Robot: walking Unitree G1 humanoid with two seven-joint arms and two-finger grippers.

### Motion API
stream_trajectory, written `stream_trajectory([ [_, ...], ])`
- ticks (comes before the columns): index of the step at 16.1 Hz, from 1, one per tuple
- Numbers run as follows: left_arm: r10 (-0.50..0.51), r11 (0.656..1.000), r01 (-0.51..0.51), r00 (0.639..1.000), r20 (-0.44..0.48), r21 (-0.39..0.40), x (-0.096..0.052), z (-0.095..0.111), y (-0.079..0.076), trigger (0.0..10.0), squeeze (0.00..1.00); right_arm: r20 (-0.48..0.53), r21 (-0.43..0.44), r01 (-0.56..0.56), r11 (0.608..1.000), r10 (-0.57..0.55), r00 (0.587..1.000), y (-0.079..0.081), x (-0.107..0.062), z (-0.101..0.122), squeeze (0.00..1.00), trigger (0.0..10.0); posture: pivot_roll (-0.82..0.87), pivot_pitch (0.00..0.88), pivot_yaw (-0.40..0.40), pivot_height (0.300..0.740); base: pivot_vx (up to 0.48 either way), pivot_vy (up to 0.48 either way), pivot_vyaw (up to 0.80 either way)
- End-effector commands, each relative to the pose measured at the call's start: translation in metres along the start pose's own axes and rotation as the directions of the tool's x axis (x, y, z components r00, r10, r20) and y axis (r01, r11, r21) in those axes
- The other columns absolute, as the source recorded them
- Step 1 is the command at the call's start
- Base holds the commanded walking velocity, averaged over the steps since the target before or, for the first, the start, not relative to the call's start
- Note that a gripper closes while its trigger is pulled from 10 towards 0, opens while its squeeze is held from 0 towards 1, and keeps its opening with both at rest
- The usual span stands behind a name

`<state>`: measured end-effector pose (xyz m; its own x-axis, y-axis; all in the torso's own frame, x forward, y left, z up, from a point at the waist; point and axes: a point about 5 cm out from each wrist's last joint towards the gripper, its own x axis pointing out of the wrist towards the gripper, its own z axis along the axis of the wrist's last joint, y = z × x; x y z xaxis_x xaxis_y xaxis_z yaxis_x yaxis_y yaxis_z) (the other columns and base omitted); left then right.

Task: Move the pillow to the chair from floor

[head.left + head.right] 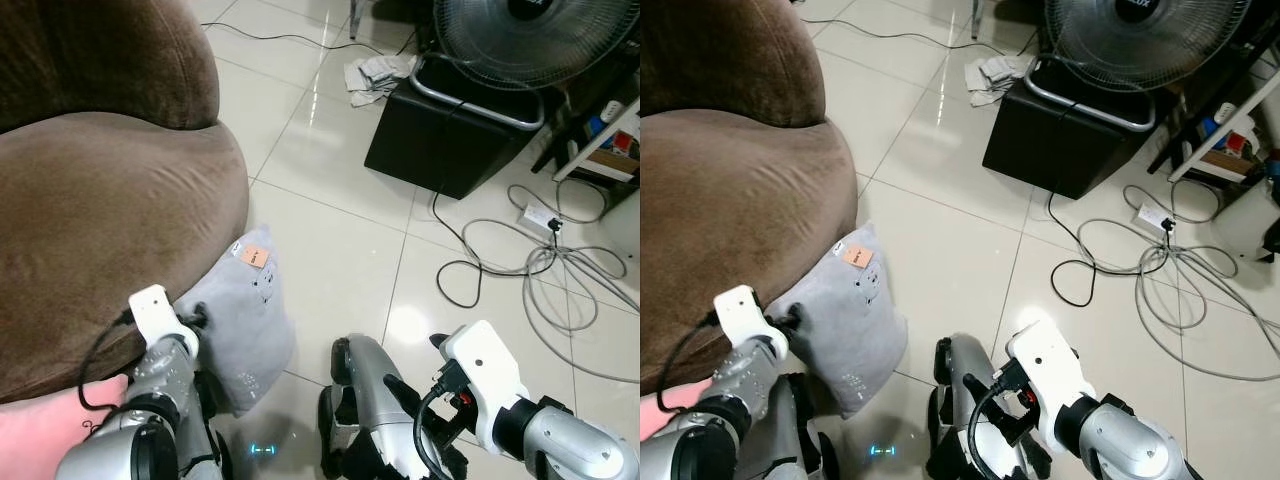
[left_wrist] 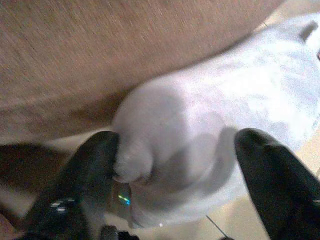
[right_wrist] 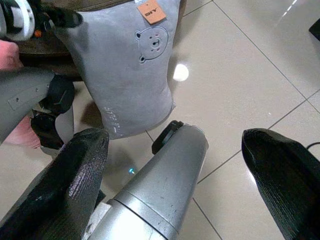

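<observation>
A grey pillow point(image 1: 245, 320) with a bear face and an orange tag stands on the tiled floor, leaning against the front of the brown chair point(image 1: 100, 200). My left gripper point(image 2: 175, 150) is low beside the chair, open, with a corner of the pillow point(image 2: 215, 115) between its two black fingers point(image 2: 92, 160); one finger touches the fabric. My right gripper point(image 3: 175, 155) hangs open over my own silver leg point(image 3: 165, 175), a short way from the pillow point(image 3: 130, 75) and holding nothing.
A black box point(image 1: 450, 130) with a standing fan point(image 1: 530, 40) on it is at the back right. Loose cables point(image 1: 540, 260) and a power strip point(image 1: 540, 217) lie on the floor to the right. A crumpled cloth point(image 1: 375, 75) lies farther back. A pink item point(image 1: 50, 430) sits under the chair's edge.
</observation>
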<state>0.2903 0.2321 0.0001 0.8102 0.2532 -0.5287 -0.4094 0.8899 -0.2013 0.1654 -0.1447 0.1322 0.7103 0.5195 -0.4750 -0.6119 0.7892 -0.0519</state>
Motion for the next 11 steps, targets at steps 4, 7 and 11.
stream_trajectory([
  [4,0.033,0.999,-0.033,0.999,-0.043,0.001,-0.004,-0.014,0.01,10.0,1.0,0.0,-0.027,-0.009,1.0,0.009,1.0,-0.001,-0.012,0.006,0.0,10.0,-0.37,0.209,-0.191,0.575,0.0,0.0,0.0],
  [7,0.037,0.998,-0.036,0.999,-0.001,0.056,-0.003,-0.008,0.014,10.0,1.0,-0.001,-0.033,-0.023,0.999,0.023,1.0,-0.004,-0.016,0.008,0.0,10.0,-0.38,0.206,-0.212,0.575,0.0,0.0,0.0],
  [11,-0.073,0.997,0.073,0.997,0.012,0.027,-0.004,-0.008,0.004,10.0,0.0,-0.053,-0.035,-0.115,0.993,0.113,0.992,-0.003,-0.024,0.004,0.0,10.0,-0.38,0.19,-0.242,0.575,0.0,0.0,0.0],
])
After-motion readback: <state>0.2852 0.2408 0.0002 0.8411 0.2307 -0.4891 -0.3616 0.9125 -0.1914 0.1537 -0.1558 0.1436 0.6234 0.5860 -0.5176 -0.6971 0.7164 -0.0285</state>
